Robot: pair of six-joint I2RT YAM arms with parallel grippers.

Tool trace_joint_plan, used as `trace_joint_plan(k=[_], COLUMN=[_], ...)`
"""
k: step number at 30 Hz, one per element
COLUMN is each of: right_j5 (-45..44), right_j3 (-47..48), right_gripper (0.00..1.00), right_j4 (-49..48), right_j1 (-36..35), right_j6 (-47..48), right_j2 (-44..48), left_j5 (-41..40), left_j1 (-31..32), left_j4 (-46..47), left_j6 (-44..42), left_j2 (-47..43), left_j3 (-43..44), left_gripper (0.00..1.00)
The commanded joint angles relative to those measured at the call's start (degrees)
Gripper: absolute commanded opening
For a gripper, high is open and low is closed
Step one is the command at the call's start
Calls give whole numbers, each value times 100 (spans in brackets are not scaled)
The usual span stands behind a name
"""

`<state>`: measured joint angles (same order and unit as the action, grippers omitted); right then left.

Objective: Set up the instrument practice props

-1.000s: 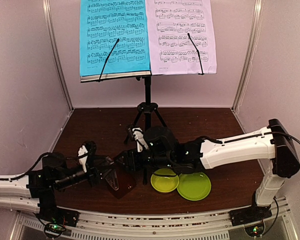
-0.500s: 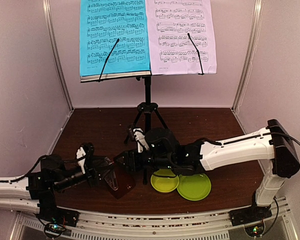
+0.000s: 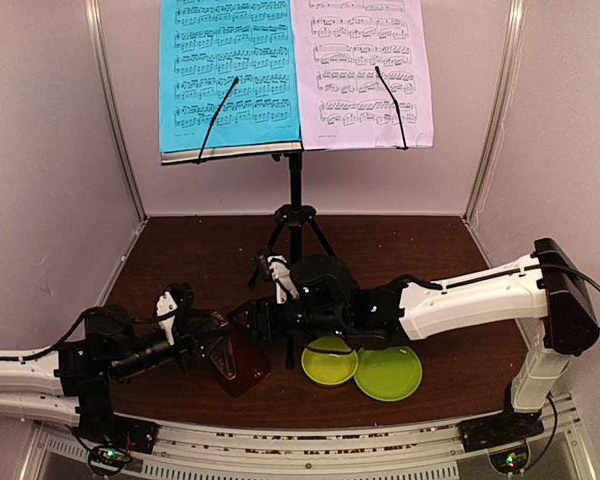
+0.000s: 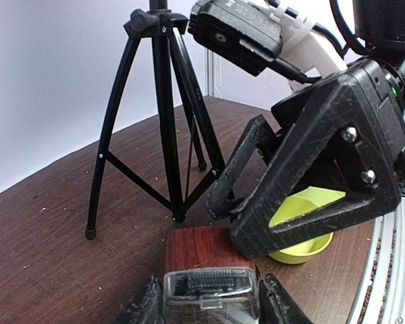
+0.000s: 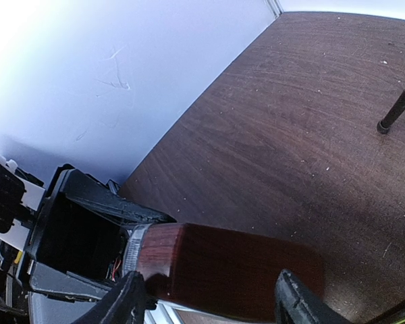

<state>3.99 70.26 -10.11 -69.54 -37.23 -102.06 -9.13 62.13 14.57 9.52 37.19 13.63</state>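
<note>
The black music stand [image 3: 295, 190] stands at the back centre with a cyan sheet [image 3: 230, 70] and a pale lilac sheet [image 3: 365, 70] on its desk. Its tripod legs [image 4: 163, 121] show in the left wrist view. The small brown metronome [image 3: 244, 366] is held up in the air near the front left. My left gripper [image 3: 218, 352] is shut on its narrow clear-fronted end [image 4: 209, 290]. My right gripper [image 3: 252, 318] is open, its fingers [image 5: 128, 300] straddling the metronome's brown body [image 5: 223, 270] from above. In the left wrist view the right gripper's black finger [image 4: 310, 182] hangs just over the metronome.
A lime-green bowl [image 3: 329, 360] and a lime-green plate [image 3: 388, 372] sit just right of the metronome, under the right arm. The bowl [image 4: 304, 246] is partly hidden behind the right gripper. White walls close in the left, back and right sides.
My left gripper and the metronome stayed in about the same place. My right gripper opened a little wider over the metronome.
</note>
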Motion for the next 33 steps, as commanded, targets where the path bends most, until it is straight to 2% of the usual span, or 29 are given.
trace_joint_plan(k=[1, 12, 20, 31, 33], right_j5=[-80, -5, -332, -480, -486], right_j3=[99, 613, 497, 53, 49], right_gripper=[67, 68, 65, 57, 55], right_j4=[692, 721, 894, 758, 771], right_j1=[50, 38, 49, 62, 61], right_j6=[214, 236, 284, 193, 200], right_j2=[-129, 29, 27, -23, -45], left_j5=[348, 425, 410, 149, 133], left_j1=[36, 36, 36, 36, 36], left_j4=[621, 1791, 1690, 1027, 961], left_j6=[12, 35, 31, 6, 1], left_j2=[254, 972, 978, 390, 344], left_j3=[-140, -122, -119, -151, -129], left_gripper=[7, 2, 3, 23, 32])
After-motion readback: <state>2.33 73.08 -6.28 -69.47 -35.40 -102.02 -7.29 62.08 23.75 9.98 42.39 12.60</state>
